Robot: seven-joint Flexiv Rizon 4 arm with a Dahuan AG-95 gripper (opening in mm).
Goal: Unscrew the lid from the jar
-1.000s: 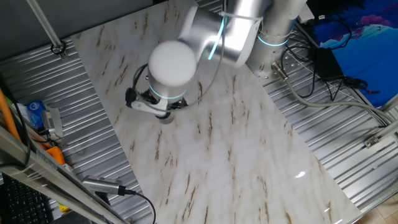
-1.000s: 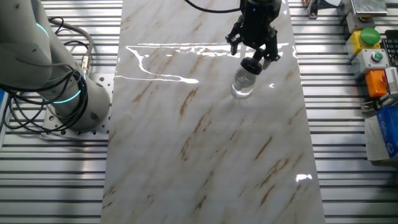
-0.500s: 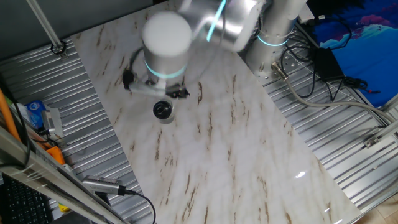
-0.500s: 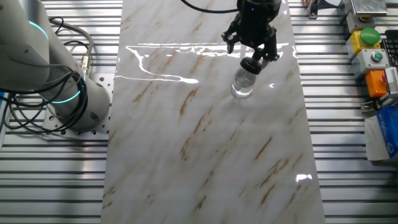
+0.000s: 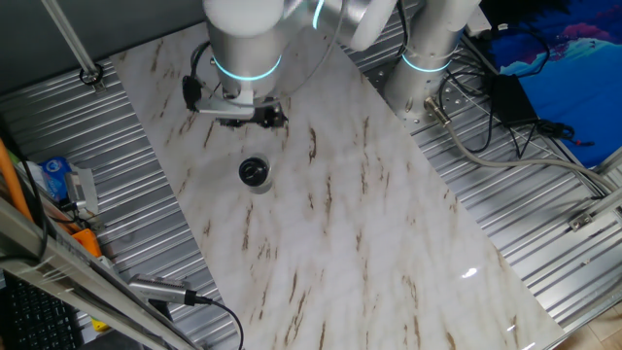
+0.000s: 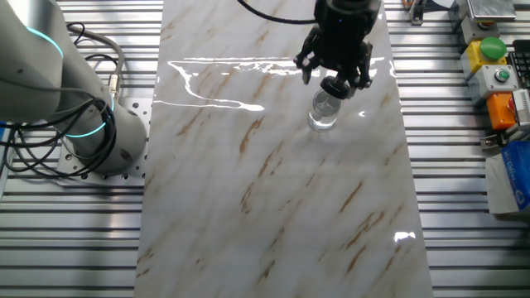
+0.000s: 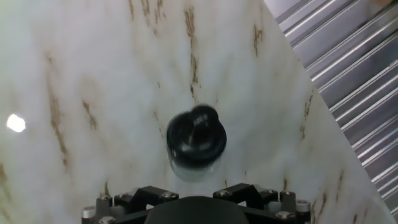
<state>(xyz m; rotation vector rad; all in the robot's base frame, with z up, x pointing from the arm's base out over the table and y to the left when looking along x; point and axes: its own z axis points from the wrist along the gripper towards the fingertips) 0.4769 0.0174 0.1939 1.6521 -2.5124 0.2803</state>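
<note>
The jar (image 5: pixel 254 174) stands upright on the marble desk (image 5: pixel 369 243), its black lid on, near the desk's long edge beside the ribbed metal. Above it, clear of the glass, the hand (image 6: pixel 334 83) is wide open and empty. In the hand view the jar (image 7: pixel 196 140) sits below centre, blurred, with the desk (image 7: pixel 93 68) around it.

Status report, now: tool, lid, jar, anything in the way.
Tool wide open and empty, held above the jar. Jar closed with its lid, upright on the marble table. Nothing between tool and jar.
</note>
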